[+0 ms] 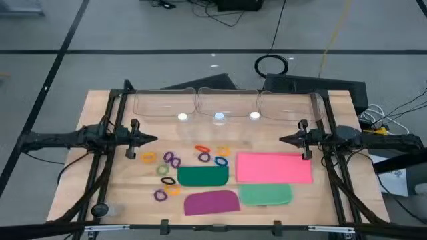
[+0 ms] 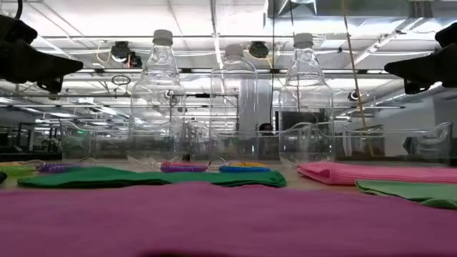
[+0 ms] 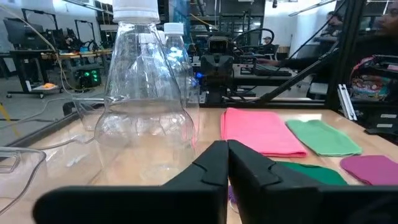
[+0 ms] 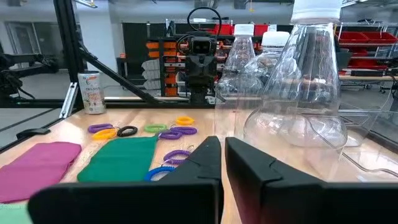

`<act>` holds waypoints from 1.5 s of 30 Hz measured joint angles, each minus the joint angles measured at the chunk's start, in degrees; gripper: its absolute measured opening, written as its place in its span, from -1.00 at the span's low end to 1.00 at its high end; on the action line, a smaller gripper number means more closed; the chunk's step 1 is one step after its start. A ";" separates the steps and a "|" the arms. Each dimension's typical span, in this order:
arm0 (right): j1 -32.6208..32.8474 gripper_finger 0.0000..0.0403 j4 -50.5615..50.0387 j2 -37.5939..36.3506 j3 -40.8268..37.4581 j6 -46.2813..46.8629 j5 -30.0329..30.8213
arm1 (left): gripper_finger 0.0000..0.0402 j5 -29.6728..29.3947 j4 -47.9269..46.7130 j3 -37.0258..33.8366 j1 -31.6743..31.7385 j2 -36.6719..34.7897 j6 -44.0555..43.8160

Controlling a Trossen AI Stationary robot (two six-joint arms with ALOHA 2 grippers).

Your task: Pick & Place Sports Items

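On our wooden bench (image 1: pixel 100 107) the soft pieces lie flat; our left hand (image 1: pixel 152 139) and right hand (image 1: pixel 283 139) hang pinched together, holding nothing.

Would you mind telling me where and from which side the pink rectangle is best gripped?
The pink rectangle lies flat on the table, so I would pinch an edge from above. Its far long edge and the short edge toward the right gripper look clear; the near edge borders the light green piece. The right gripper, now shut, is nearest and would need to open first.
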 joint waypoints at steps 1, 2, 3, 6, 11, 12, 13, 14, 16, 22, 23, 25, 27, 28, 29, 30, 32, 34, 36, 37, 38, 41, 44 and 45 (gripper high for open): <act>0.00 -1.00 0.00 0.00 0.00 -0.02 0.00 | -0.99 0.00 0.00 0.02 0.00 0.00 0.00; 0.00 -1.00 0.00 0.00 0.00 0.00 0.00 | -0.98 0.00 0.00 0.02 0.00 0.00 0.00; 0.00 -1.00 0.00 0.00 0.00 -0.02 0.00 | -0.97 0.00 0.00 0.02 0.00 0.00 0.00; 0.00 -1.00 0.00 0.00 0.00 0.00 0.00 | -0.90 0.00 0.00 0.02 0.00 0.01 0.02; 0.00 -1.00 0.00 0.00 0.00 -0.02 -0.02 | -0.81 0.00 0.00 0.04 0.00 0.00 0.02; 0.00 -1.00 0.00 0.00 0.00 0.00 -0.02 | -0.80 0.00 0.00 0.04 0.00 0.00 0.02; 0.00 -1.00 0.02 0.00 0.00 0.00 -0.02 | -0.79 0.00 0.00 0.02 0.00 0.00 0.02; 0.00 -1.00 0.00 0.00 0.00 -0.01 -0.02 | -0.78 0.00 0.00 0.04 0.00 0.00 0.02; 0.00 -1.00 0.00 0.00 0.00 0.00 -0.02 | -0.77 -0.02 0.00 0.04 0.00 0.00 0.02; 0.00 -1.00 0.02 0.00 0.00 -0.01 -0.02 | -0.77 0.00 0.00 0.04 0.00 0.00 0.02; 0.00 -1.00 0.01 0.00 0.00 0.00 -0.02 | -0.77 0.00 0.00 0.04 0.00 0.01 0.02; 0.00 -1.00 0.02 0.00 0.00 -0.02 -0.02 | -0.77 0.00 0.00 0.04 0.00 0.00 0.02; 0.00 -1.00 0.00 0.00 0.00 -0.01 -0.02 | -0.77 -0.02 0.00 0.04 0.00 0.01 0.02; 0.00 -1.00 0.01 0.00 0.00 -0.01 -0.02 | -0.77 0.00 0.00 0.04 0.00 0.02 0.02; 0.00 -1.00 0.01 0.00 0.00 0.00 -0.02 | -0.77 0.00 0.00 0.04 0.00 0.00 0.02; 0.00 -1.00 0.02 0.00 0.00 0.00 -0.02 | -0.77 0.00 0.00 0.04 0.00 0.02 0.02; 0.00 -1.00 0.00 0.00 0.00 0.00 -0.02 | -0.77 0.00 0.00 0.04 0.00 0.01 0.02; 0.00 -1.00 0.00 0.01 0.00 -0.02 -0.02 | -0.77 -0.02 0.00 0.04 0.00 0.02 0.02; 0.00 -1.00 0.01 0.01 0.00 -0.01 -0.02 | -0.77 0.00 0.00 0.04 0.00 0.02 0.02; 0.00 -1.00 0.02 0.00 0.00 0.00 -0.02 | -0.77 0.00 0.00 0.04 0.00 0.00 0.02; 0.00 -1.00 0.00 0.00 0.00 0.00 -0.02 | -0.77 0.00 0.00 0.04 0.00 0.02 0.02; 0.01 -1.00 0.02 0.01 0.00 -0.01 -0.02 | -0.77 0.00 0.00 0.04 0.00 0.01 0.02; 0.00 -1.00 0.00 0.02 0.00 -0.02 -0.02 | -0.77 0.00 0.00 0.04 0.00 0.01 0.02; 0.02 -1.00 0.00 0.02 0.00 -0.02 -0.02 | -0.77 0.00 0.00 0.04 0.00 0.02 0.02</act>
